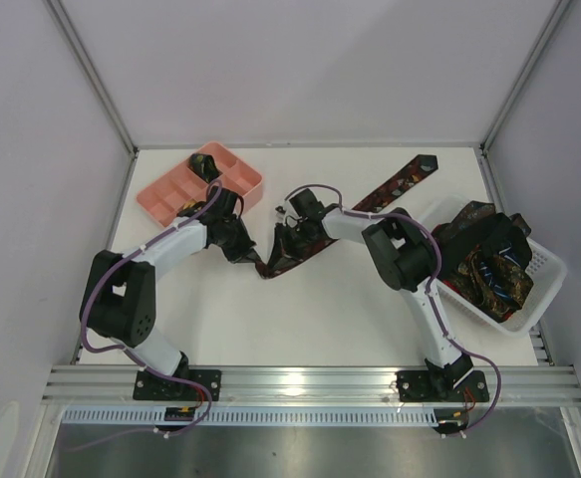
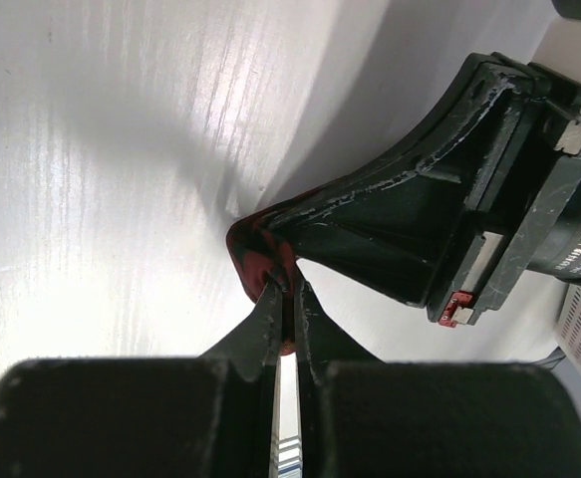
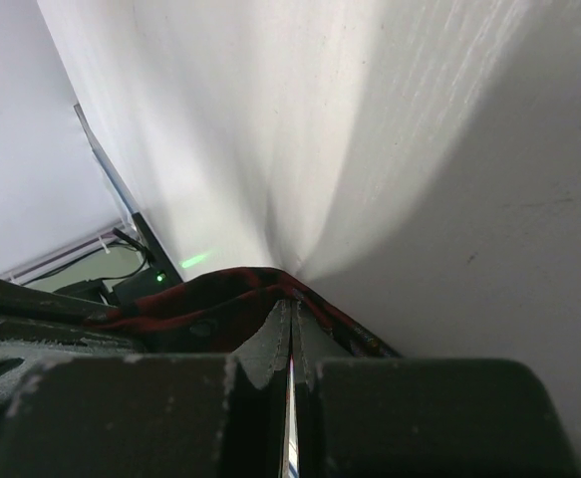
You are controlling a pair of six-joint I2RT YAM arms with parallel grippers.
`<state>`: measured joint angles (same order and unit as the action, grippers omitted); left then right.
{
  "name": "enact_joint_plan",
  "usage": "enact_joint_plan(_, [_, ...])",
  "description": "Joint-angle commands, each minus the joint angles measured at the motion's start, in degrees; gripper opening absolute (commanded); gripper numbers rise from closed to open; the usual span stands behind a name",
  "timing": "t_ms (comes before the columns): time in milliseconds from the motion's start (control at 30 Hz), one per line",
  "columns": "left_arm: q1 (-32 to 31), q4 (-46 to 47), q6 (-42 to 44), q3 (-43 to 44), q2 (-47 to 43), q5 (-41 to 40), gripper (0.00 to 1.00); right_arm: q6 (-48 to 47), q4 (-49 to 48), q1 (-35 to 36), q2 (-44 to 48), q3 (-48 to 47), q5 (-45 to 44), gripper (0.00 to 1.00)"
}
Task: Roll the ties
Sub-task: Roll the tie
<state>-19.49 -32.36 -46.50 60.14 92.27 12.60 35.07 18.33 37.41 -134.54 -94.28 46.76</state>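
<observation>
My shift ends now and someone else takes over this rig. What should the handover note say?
The left gripper is shut on the near end of the tie. The right gripper is shut on the same end, close beside it.
The tie lies stretched diagonally toward the far right; rolling has barely begun.
More ties are heaped in the basket.
Done: two dark rolls, likely ties, sit in the tray, one in the far compartment.
Left: roll this tie, then the basket's.
</observation>
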Motion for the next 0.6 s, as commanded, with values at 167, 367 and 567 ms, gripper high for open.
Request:
enact_joint_plan(167, [-0.4, -0.3, 0.3, 1.0, -1.3, -1.5, 0.0, -1.5, 2.6, -2.3, 4.1, -0.5, -1.8, 0.0])
enact_joint_plan(367, [-0.4, -0.2, 0.4, 0.9, -1.1, -1.4, 0.0, -3.3, 4.5, -2.6, 6.2, -0.3, -1.6, 0.0])
enact_joint_plan(567, [-0.4, -0.3, 0.4, 0.8, -1.2, -1.5, 0.0, -4.7, 5.6, -2.8, 7.6, 0.1, -2.7, 0.0])
